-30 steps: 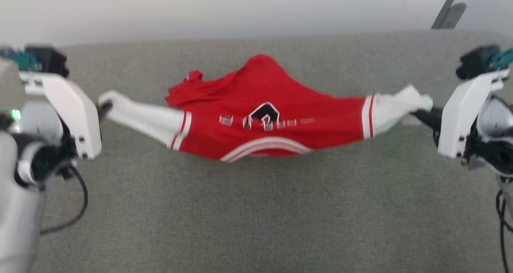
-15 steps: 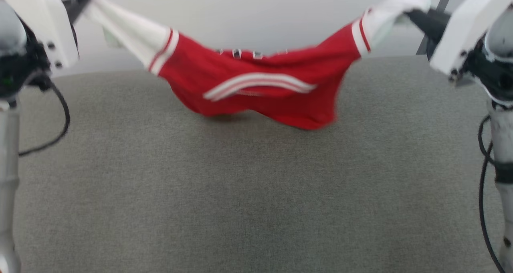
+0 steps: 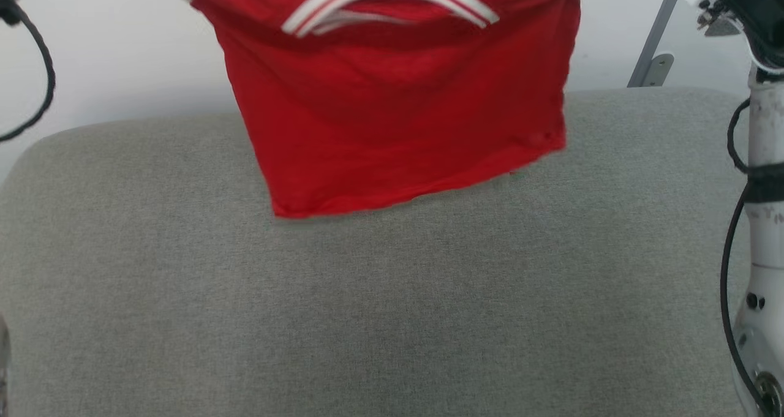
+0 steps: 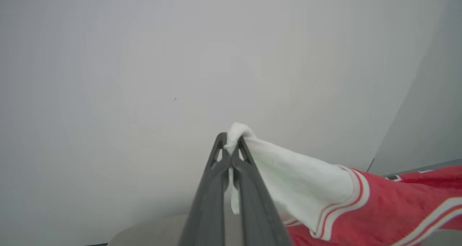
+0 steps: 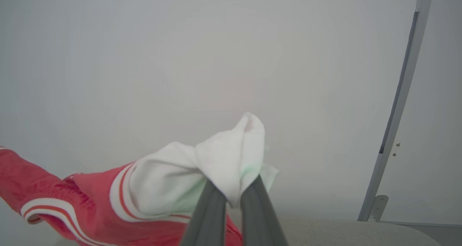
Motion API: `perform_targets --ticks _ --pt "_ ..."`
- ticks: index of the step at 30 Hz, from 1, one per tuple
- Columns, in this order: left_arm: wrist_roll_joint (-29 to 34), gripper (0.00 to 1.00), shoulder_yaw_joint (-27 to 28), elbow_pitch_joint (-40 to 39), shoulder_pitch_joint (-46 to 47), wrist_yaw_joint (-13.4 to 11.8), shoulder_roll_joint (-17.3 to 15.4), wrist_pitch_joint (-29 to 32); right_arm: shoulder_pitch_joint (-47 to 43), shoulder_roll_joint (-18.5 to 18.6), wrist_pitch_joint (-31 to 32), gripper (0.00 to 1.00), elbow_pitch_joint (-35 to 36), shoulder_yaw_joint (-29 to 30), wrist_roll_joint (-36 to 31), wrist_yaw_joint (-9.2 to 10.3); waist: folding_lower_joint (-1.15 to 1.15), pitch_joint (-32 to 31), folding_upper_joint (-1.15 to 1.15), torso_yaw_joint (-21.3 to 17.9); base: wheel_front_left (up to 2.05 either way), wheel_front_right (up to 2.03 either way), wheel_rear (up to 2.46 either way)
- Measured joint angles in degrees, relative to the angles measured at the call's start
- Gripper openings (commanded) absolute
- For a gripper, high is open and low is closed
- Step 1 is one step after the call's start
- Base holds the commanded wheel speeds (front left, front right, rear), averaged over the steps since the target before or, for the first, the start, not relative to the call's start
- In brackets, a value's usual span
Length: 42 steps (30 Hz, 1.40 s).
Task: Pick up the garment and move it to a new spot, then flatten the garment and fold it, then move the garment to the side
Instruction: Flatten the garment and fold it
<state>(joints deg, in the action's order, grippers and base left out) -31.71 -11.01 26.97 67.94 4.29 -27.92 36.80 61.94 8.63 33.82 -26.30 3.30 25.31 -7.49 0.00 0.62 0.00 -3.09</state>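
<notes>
step: lifting/moving | red jersey (image 3: 392, 111) is hanging in air over grey tabletop (image 3: 392, 319), hem dangling just above it | L tool (image 4: 231, 141) is pinching white sleeve (image 4: 288, 173) tip, R tool (image 5: 234, 193) is clamping other sleeve (image 5: 169, 177) | both are holding cuffs apart so body is hanging spread, prob. for laying flat

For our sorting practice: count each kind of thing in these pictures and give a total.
Garment: 1
Tools (left tool, right tool): 2
Grey cushioned surface: 1
Metal post: 1
Total: 5
</notes>
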Motion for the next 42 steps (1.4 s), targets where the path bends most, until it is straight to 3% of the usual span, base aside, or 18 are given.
perform_targets --ticks 7,13,21,31,35,42 --pt "1.05 0.00 -0.58 4.10 4.13 0.10 0.45 -3.63 2.91 -1.87 -0.68 0.00 -3.21 0.89 -2.85 0.00 0.00 0.96 0.00 0.01 0.00 0.00 0.00" --pt "1.64 0.00 -1.33 7.47 8.09 0.69 1.56 -8.15 6.24 -2.35 -5.00 0.00 -6.16 0.26 -5.49 0.00 0.00 4.39 0.00 0.27 0.00 0.00 0.00" --pt "4.63 0.00 -2.57 13.24 17.14 0.84 3.03 -16.81 14.63 -2.89 -17.89 0.00 -13.90 -3.28 -10.85 0.00 0.00 12.28 0.00 0.45 0.00 0.00 0.00" --pt "10.44 0.00 -4.49 19.96 29.39 0.93 4.48 -40.01 27.37 -2.40 -44.51 0.00 -24.60 -4.08 -26.14 0.00 0.00 22.62 0.00 0.99 0.00 0.00 0.00" --pt "10.47 0.00 -5.63 24.68 30.35 1.79 5.60 -46.00 29.06 -2.48 -47.41 0.00 -29.31 -4.28 -31.81 -0.01 0.00 25.71 0.00 1.71 0.00 0.00 0.00" --pt "8.75 0.00 -7.57 34.59 25.83 2.78 6.45 -45.57 26.87 -3.61 -48.16 0.00 -38.34 -4.95 -31.49 -0.01 0.00 27.46 0.00 3.68 0.00 0.00 0.00"
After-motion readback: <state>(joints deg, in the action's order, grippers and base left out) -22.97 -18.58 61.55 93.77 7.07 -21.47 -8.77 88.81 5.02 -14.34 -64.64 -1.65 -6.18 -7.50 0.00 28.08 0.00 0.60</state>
